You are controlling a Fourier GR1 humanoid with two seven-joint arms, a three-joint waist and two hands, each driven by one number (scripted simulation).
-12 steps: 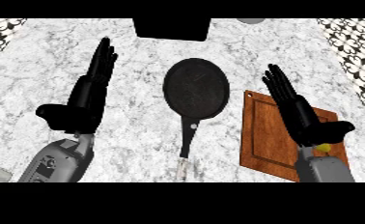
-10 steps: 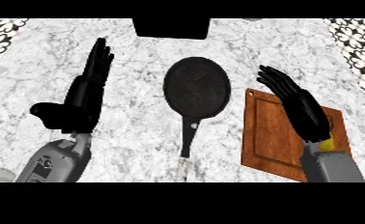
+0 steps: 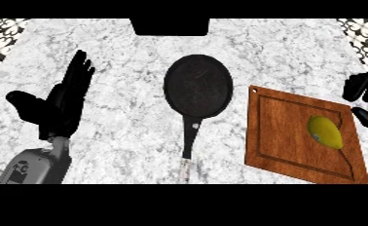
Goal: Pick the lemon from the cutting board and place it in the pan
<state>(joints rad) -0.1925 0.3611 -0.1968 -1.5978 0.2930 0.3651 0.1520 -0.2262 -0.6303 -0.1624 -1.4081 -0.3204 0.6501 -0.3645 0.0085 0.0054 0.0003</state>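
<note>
A yellow lemon [image 3: 325, 132] lies on the right half of the wooden cutting board [image 3: 279, 137] at the counter's right. The black pan [image 3: 197, 86] sits in the middle, its handle pointing toward me. My right hand [image 3: 357, 93] shows only partly at the right edge, above and to the right of the lemon, apart from it; nothing is in it that I can see. At the left my left hand [image 3: 61, 98] rests open, fingers up, holding nothing.
A dark rectangular object [image 3: 170, 26] sits at the counter's far edge behind the pan. Patterned surfaces [image 3: 14, 25] show at both top corners. Marble counter [image 3: 122, 142] lies between the left hand and the pan.
My right hand has swung from over the cutting board out to the right edge, uncovering the lemon. The left hand has shifted slightly left.
</note>
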